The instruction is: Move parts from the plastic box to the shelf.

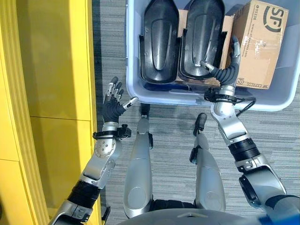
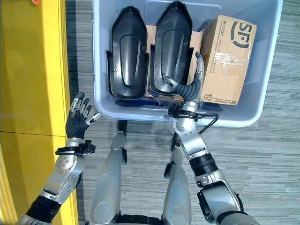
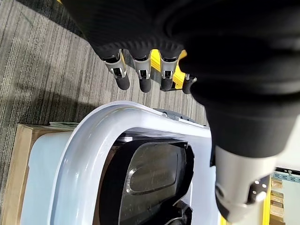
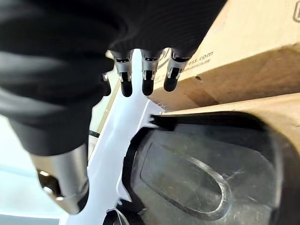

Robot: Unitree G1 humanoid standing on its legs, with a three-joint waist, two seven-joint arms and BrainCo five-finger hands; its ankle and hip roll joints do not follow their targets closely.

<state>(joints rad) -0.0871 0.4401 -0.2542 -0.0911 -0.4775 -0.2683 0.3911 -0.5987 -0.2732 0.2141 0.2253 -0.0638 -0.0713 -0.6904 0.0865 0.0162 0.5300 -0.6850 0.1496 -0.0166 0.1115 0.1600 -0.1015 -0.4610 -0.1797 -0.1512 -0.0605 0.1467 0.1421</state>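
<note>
Two black moulded plastic parts side by side in pale blue plastic box | brown cardboard carton beside them | right hand fingers straight, between right part and carton | left hand spread, above grey carpet floor, beside yellow shelf

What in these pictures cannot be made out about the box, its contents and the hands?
- Pale blue plastic box: its far rim is cut off by the top edge in both eye views.
- Floor of the box: hidden under the two black moulded plastic parts and the brown cardboard carton.
- Right hand: whether it touches a part is unclear.
- Left hand: open, outside the box.
</note>
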